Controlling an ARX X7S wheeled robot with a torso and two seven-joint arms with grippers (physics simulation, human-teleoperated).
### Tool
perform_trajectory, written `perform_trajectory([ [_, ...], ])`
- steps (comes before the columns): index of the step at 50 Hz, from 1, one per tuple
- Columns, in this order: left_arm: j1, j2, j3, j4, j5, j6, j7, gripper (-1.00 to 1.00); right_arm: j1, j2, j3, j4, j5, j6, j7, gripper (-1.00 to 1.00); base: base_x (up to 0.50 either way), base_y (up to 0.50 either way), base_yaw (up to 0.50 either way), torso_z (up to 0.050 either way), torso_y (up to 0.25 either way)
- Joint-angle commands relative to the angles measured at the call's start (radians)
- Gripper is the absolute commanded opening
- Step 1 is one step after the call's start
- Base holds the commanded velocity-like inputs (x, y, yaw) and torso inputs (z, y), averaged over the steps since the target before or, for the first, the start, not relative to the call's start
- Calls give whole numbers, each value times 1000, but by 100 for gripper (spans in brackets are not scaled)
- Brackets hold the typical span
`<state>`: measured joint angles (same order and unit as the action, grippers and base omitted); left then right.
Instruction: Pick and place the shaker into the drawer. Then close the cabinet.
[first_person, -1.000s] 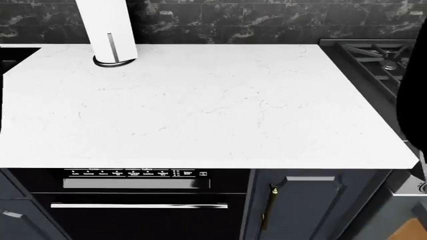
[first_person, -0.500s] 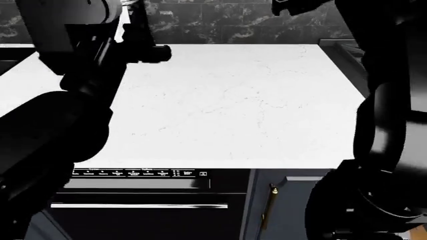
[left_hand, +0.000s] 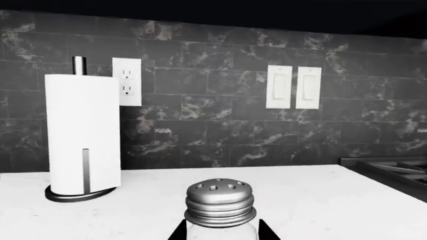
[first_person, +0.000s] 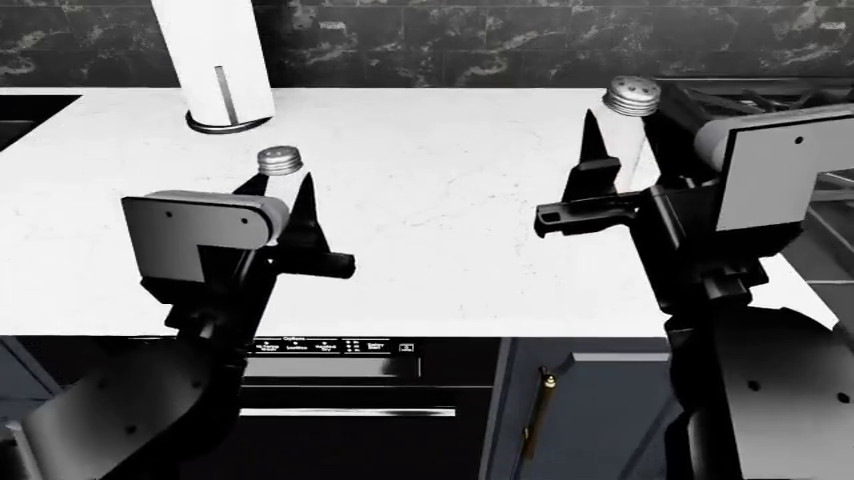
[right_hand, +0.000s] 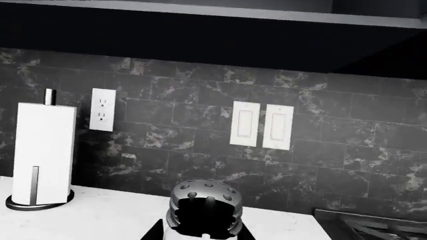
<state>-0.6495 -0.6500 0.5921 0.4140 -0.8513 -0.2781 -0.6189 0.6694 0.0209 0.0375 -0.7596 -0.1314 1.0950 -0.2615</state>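
Since each shaker is a small glass body under a perforated metal cap, I judge it light, rigid, smooth enough to slip and liable to break if dropped; the place to take it is the straight glass wall below the cap, not the ridged cap itself.

The near shaker (first_person: 279, 158) stands up between the tips of my left jaws, over the front left part of the tabletop (first_person: 441, 220), well in front of the paper towel roll (first_person: 214, 55); in the left wrist view the two tips sit just beside its glass on either side, set narrow, but I cannot tell whether they press on it.

A second shaker (first_person: 631, 95) is at my right jaws, near the tabletop's back right corner beside the stove (first_person: 767, 100); one tip shows on either side of it, and in the right wrist view its cap (right_hand: 203, 200) is in shadow, so I cannot tell the grip there either.

No open drawer shows; the cabinet door (first_person: 601, 410) below the tabletop looks closed.
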Motion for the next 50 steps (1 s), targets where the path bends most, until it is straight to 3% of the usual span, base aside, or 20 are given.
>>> perform_trajectory([
  [1, 66, -8, 17, 12, 31, 46, 12, -100, -101, 18, 11, -36, 55, -56, 58, -100, 0, 0, 0, 0, 0],
  [11, 87, -13, 14, 28, 27, 58, 9, -100, -59, 42, -26, -86, 67, 15, 70, -100, 0, 0, 0, 2, 0],
  [26, 112, -10, 25, 16, 46, 74, 16, -100, -118, 53, -25, -70, 91, -32, 94, -100, 0, 0, 0, 0, 0],
  [50, 135, -18, 22, 47, 42, 88, 12, -100, -140, 59, -19, -87, 134, -34, 128, -100, 2, -500, 0, 0, 0],
])
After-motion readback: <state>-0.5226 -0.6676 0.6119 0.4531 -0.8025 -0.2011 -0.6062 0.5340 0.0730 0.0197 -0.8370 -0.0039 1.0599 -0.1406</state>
